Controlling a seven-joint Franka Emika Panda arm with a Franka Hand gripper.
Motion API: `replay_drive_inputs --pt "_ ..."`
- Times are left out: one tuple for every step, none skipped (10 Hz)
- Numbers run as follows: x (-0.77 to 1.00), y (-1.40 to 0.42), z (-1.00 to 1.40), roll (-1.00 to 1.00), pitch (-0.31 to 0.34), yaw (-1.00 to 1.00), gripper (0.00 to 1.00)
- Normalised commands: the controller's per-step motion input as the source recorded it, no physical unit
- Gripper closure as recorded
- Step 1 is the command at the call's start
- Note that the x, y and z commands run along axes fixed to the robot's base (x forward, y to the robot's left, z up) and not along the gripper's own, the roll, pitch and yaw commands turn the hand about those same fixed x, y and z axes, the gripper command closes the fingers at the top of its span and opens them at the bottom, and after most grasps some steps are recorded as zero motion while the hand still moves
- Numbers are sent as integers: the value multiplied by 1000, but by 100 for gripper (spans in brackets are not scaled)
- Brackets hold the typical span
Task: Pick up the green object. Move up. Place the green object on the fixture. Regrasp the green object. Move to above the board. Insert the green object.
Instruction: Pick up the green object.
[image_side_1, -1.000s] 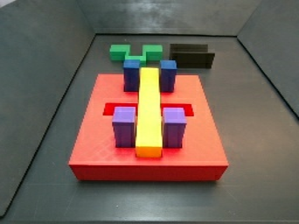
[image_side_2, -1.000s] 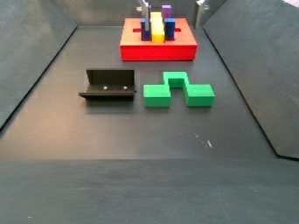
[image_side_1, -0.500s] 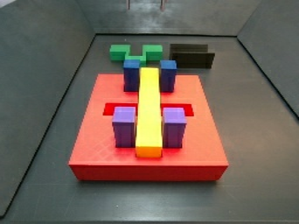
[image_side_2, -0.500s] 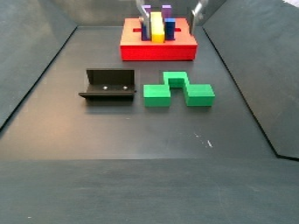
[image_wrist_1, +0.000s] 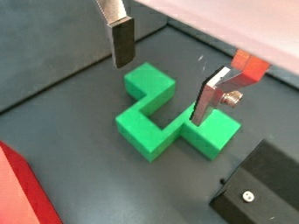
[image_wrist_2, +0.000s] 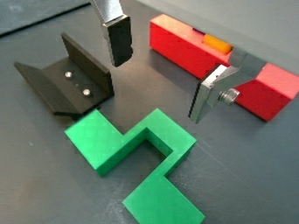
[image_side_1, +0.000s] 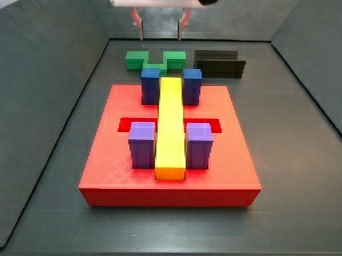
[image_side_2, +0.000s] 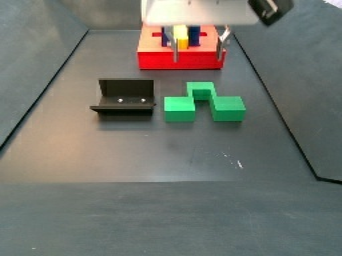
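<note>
The green object (image_side_2: 203, 102) is a bright green stepped block lying on the dark floor beside the fixture (image_side_2: 123, 98); both also show in a side view, the green object (image_side_1: 156, 60) next to the fixture (image_side_1: 221, 63). My gripper (image_wrist_1: 163, 77) is open and empty, hanging above the green object (image_wrist_1: 163, 121) with its fingers (image_wrist_1: 121, 44) spread to either side and clear of it. In a wrist view the gripper (image_wrist_2: 163, 72) hangs over the floor between the green object (image_wrist_2: 135, 149) and the board (image_wrist_2: 187, 54). The gripper body shows at the upper edge of both side views (image_side_1: 160, 10) (image_side_2: 187, 38).
The red board (image_side_1: 120, 160) bears a long yellow bar (image_side_1: 170, 125) with blue blocks (image_side_1: 191, 85) and purple blocks (image_side_1: 199, 142) beside it. Dark tray walls (image_side_2: 54, 80) slope up around the floor. The fixture (image_wrist_2: 65, 79) stands close beside the green object.
The gripper has come down: a second ago only its fingertips showed at the upper edge of the side views, now its white body shows. The green object, fixture and board have not moved.
</note>
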Motion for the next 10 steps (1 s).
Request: replay_drive_inputs --pt "0 -3 -654 0 -73 149 0" --pt "-57 -34 -609 0 -79 131 0" --pt "-120 -80 -551 0 -76 89 0" --pt "-109 -129 -491 33 -79 74 0" --pt "-60 -157 -440 73 -69 60 0" --pt "0 -191 -337 194 -17 0 0" --pt "0 -91 -211 277 19 -166 0" --pt "6 -77 -154 300 54 -174 0" --pt "0 -74 -137 300 59 -163 0" --pt "0 -63 -177 274 36 -131 0"
